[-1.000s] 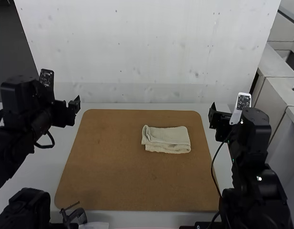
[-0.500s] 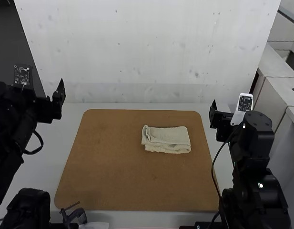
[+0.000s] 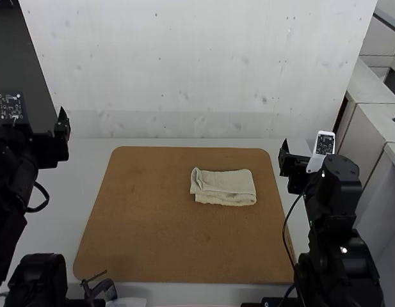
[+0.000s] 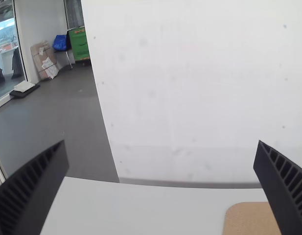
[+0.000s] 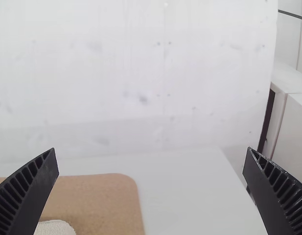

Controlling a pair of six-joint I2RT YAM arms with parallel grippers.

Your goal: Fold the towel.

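We are seeing the cream, ribbed-looking cloth towel (image 3: 224,187) lying folded into a compact rectangle, its layers showing along the near side and a rounded fold curling at the end facing the left tool (image 3: 55,131). It is resting on the brown, flat board (image 3: 152,224) with rounded corners, inward from the right tool (image 3: 294,155) and well apart from the left one. We are finding the right tool's black, tapered fingers spread wide, with nothing between them being pinched; beyond them, its wrist view is showing a pale corner of the towel on the board. We are also seeing the left tool's black, tapered fingers standing wide apart and gripping nothing, with a corner of the board appearing past one of them. Between the two tools, the board is lying on the white, smooth worktop (image 3: 82,185), which is stretching out past its edges.
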